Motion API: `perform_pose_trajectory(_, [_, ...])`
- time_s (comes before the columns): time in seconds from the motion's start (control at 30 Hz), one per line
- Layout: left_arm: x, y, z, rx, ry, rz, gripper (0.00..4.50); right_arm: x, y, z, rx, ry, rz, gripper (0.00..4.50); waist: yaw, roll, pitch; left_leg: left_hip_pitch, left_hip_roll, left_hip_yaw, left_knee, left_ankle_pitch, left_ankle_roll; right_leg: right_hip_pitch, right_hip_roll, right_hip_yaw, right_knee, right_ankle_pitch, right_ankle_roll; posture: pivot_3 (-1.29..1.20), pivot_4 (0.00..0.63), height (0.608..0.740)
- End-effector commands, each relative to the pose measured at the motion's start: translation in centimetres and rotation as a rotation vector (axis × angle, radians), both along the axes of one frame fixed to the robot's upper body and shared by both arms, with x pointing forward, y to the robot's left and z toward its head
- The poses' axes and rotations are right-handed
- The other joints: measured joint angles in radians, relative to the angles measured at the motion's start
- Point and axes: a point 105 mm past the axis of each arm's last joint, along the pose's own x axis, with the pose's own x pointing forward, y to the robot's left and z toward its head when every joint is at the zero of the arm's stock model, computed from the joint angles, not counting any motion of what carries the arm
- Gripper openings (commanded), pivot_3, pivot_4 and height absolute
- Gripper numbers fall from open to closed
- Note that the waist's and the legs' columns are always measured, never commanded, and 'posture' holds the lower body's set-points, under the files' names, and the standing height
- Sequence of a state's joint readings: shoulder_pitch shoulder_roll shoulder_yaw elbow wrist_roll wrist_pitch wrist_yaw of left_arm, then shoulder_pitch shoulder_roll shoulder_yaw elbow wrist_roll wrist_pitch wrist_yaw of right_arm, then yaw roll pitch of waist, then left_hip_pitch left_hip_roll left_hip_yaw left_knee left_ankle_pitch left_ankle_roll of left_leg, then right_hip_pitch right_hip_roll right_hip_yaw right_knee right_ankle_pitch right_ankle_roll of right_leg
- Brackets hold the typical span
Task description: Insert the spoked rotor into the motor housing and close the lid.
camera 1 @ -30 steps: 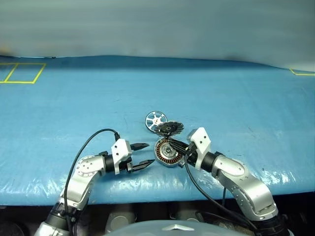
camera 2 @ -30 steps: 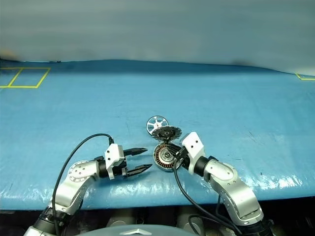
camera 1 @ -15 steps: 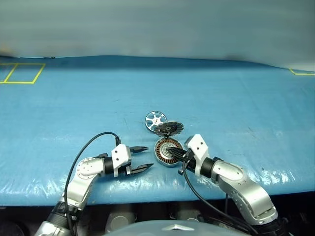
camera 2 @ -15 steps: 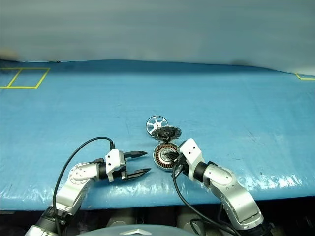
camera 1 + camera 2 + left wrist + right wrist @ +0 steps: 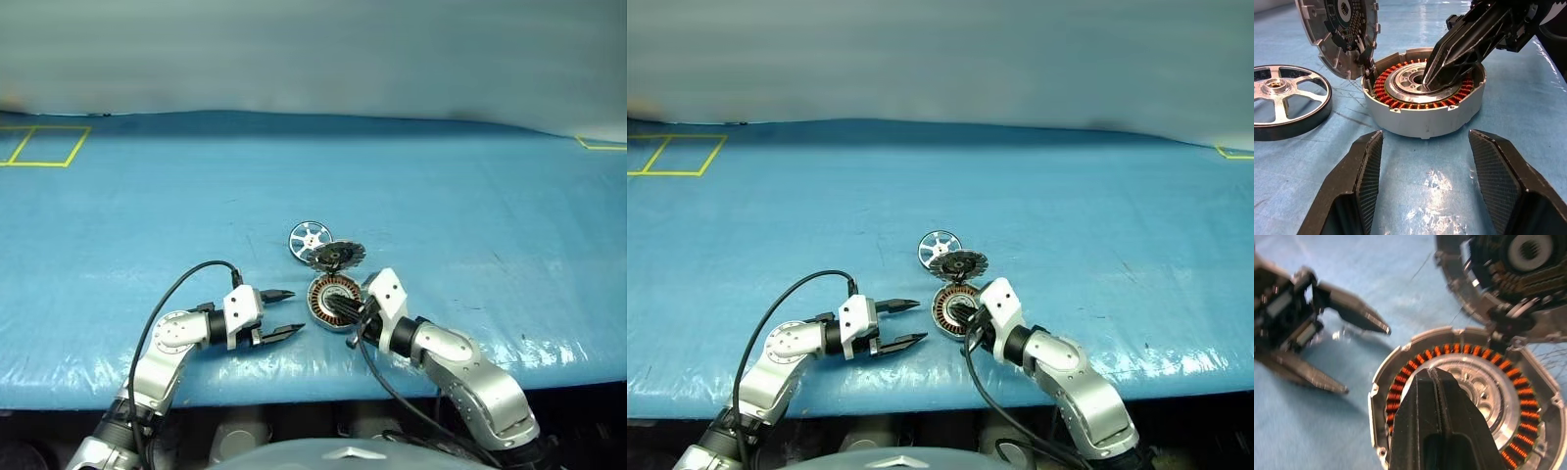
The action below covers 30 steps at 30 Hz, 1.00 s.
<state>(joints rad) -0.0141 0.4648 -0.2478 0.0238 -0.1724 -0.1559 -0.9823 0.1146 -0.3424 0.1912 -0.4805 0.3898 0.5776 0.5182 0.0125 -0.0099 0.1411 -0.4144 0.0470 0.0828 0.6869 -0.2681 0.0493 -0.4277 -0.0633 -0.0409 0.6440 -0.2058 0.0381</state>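
The motor housing (image 5: 334,297) lies on the blue table, its copper windings (image 5: 1400,100) exposed around a silver hub. Its lid (image 5: 336,257) stands tilted up at the housing's far edge. The spoked rotor (image 5: 311,238) lies flat just beyond the lid, apart from both grippers. My right gripper (image 5: 340,311) is shut with nothing in it, its tips (image 5: 1431,78) down on the hub inside the housing. My left gripper (image 5: 286,313) hangs open just left of the housing, fingers (image 5: 1364,171) apart and level, holding nothing.
The blue table cover (image 5: 470,196) spreads wide behind and to both sides. Yellow tape marks sit at the far left (image 5: 44,145) and far right (image 5: 600,144). The table's front edge (image 5: 294,387) runs close under both arms. A black cable (image 5: 181,284) loops over the left arm.
The right wrist has rolled a little and its forearm has sunk lower, tips still inside the housing. The left gripper has kept its place and opening.
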Motion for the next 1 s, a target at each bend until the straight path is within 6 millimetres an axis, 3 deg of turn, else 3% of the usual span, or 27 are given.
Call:
perform_pose_trajectory(0.03, [0.0, -0.6, 1.5, -0.027, -0.049, -0.018, 2.97, 0.3, -0.2, 2.6, 0.091, -0.064, -0.002, 0.02, 0.000, 0.000, 0.000, 0.000, 0.000, 0.000, 0.000, 0.000, 0.000, 0.000, 0.000, 0.000, 0.000, 0.000, 0.000, 0.00, 0.150, 0.740])
perform_pose_trajectory(0.17, [0.3, -0.7, 2.1, -0.040, -0.059, 0.002, 2.97, 0.8, -0.3, 2.5, 0.049, -0.081, -0.014, 0.02, 0.000, 0.000, 0.000, 0.000, 0.000, 0.000, 0.000, 0.000, 0.000, 0.000, 0.000, 0.000, -0.001, 0.000, 0.000, 0.00, 0.150, 0.740])
perform_pose_trajectory(0.43, [0.5, -0.7, 2.3, -0.039, -0.061, 0.022, 2.97, 0.4, -0.5, 0.0, -0.068, -0.033, -0.009, 0.02, 0.000, 0.000, 0.000, 0.000, 0.000, 0.001, -0.001, 0.000, 0.000, 0.000, 0.000, 0.000, -0.001, 0.000, 0.000, 0.00, 0.150, 0.740])
perform_pose_trajectory(0.67, [2.4, 0.3, 3.5, -0.102, -0.031, 0.139, 2.97, -0.4, -0.6, -1.6, -0.176, -0.008, 0.039, 0.02, 0.000, 0.000, 0.000, 0.001, 0.000, 0.000, -0.001, 0.000, 0.000, 0.000, 0.000, 0.000, -0.001, -0.002, 0.002, 0.00, 0.150, 0.740])
perform_pose_trajectory(0.87, [5.7, 2.2, 5.9, -0.110, -0.116, 0.206, 2.97, -0.5, -0.5, 1.2, -0.046, -0.067, 0.026, 0.02, 0.003, 0.000, 0.000, 0.001, -0.001, 0.000, 0.000, 0.000, 0.000, 0.001, 0.000, 0.000, -0.001, -0.002, 0.002, 0.00, 0.150, 0.740])
perform_pose_trajectory(1.0, [7.4, 2.0, 6.5, -0.045, -0.135, 0.190, 2.97, -0.8, -1.0, 1.9, -0.056, -0.085, 0.022, 0.02, 0.001, 0.000, 0.000, 0.000, -0.001, 0.001, -0.001, 0.000, 0.000, 0.001, 0.001, 0.000, -0.001, -0.001, 0.002, 0.00, 0.150, 0.740])
